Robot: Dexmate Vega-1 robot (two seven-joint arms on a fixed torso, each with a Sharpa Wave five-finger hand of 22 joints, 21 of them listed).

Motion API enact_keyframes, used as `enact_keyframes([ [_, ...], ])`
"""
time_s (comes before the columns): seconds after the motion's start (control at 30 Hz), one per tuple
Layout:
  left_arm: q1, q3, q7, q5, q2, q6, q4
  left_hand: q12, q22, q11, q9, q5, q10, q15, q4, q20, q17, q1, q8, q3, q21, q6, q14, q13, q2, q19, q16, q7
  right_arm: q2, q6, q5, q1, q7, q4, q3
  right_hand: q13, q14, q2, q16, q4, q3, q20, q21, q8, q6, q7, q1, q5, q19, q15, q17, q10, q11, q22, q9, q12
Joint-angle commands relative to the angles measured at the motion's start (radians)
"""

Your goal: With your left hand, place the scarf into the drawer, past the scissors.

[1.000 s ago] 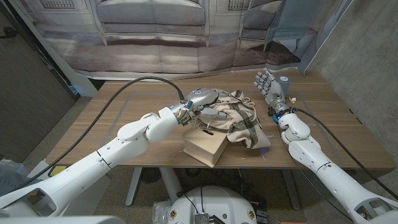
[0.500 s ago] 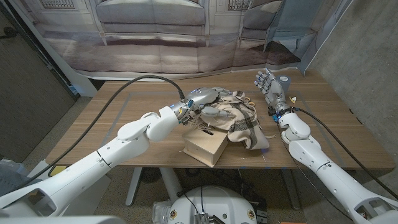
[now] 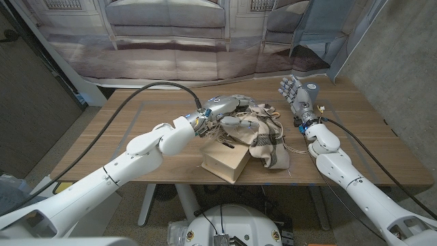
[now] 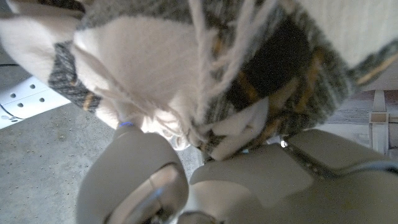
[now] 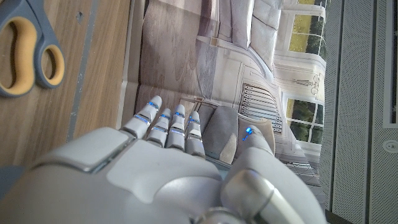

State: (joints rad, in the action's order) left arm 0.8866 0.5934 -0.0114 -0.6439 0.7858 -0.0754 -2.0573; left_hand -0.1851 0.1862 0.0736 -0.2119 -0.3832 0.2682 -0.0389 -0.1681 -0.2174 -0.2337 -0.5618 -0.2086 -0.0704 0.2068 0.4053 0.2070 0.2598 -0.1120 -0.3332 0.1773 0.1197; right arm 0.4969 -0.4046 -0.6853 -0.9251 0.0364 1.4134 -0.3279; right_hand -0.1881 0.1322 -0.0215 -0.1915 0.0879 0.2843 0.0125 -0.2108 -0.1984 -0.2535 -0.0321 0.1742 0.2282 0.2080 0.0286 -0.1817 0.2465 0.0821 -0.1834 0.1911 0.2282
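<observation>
My left hand [image 3: 220, 112] is opening on a cream and grey plaid scarf [image 3: 262, 137] at the middle of the table. The cloth bunches under the fingers and drapes down over the right side of a small wooden drawer box [image 3: 224, 161]. In the left wrist view the scarf [image 4: 205, 74] hangs close against my fingers [image 4: 134, 177], fringe trailing. My right hand [image 3: 294, 95] stands upright at the back right, fingers apart, holding nothing. The scissors [image 5: 28, 42], with grey and orange handles, lie on the wood in the right wrist view.
The wooden table [image 3: 136, 130] ends close in front of the drawer box. A printed backdrop [image 3: 171, 41] hangs behind the table's far edge. A black cable [image 3: 130, 102] arcs over the left part of the table to my left wrist.
The scarf's hanging end has drawn in leftward and bunched more tightly beside the drawer box. My left hand has barely shifted. The right hand has not moved.
</observation>
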Motion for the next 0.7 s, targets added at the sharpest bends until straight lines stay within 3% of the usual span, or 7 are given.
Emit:
enact_keyframes([
  [0.03,0.02,-0.013,0.005,0.01,0.013,0.014,-0.033,-0.006,0.003,-0.002,-0.003,-0.009,-0.009,-0.003,0.0,0.001,0.0,0.015,0.002,-0.011,-0.004,-0.011,-0.009,0.001,0.001,0.006,0.007,0.002,-0.002,-0.007,0.004,0.004,0.007,-0.005,-0.003,-0.005,0.005,-0.012,0.005,0.007,0.003,-0.007,0.003,-0.001,-0.002,0.004,-0.001,-0.003,0.004,0.002,-0.002,0.009,-0.003,-0.003,0.003,-0.003],
  [0.7,0.031,-0.018,0.02,0.005,0.011,0.049,-0.066,-0.009,0.003,-0.006,-0.005,-0.017,-0.034,-0.005,0.004,0.002,0.01,0.047,0.011,-0.034,-0.009,-0.044,-0.031,-0.004,0.001,0.027,0.008,-0.007,0.012,0.003,-0.001,-0.012,0.0,0.021,0.004,-0.005,0.006,-0.012,0.005,0.008,0.002,-0.008,0.004,-0.001,-0.002,0.004,-0.002,-0.003,0.004,0.002,-0.002,0.009,-0.004,-0.003,0.003,-0.003],
])
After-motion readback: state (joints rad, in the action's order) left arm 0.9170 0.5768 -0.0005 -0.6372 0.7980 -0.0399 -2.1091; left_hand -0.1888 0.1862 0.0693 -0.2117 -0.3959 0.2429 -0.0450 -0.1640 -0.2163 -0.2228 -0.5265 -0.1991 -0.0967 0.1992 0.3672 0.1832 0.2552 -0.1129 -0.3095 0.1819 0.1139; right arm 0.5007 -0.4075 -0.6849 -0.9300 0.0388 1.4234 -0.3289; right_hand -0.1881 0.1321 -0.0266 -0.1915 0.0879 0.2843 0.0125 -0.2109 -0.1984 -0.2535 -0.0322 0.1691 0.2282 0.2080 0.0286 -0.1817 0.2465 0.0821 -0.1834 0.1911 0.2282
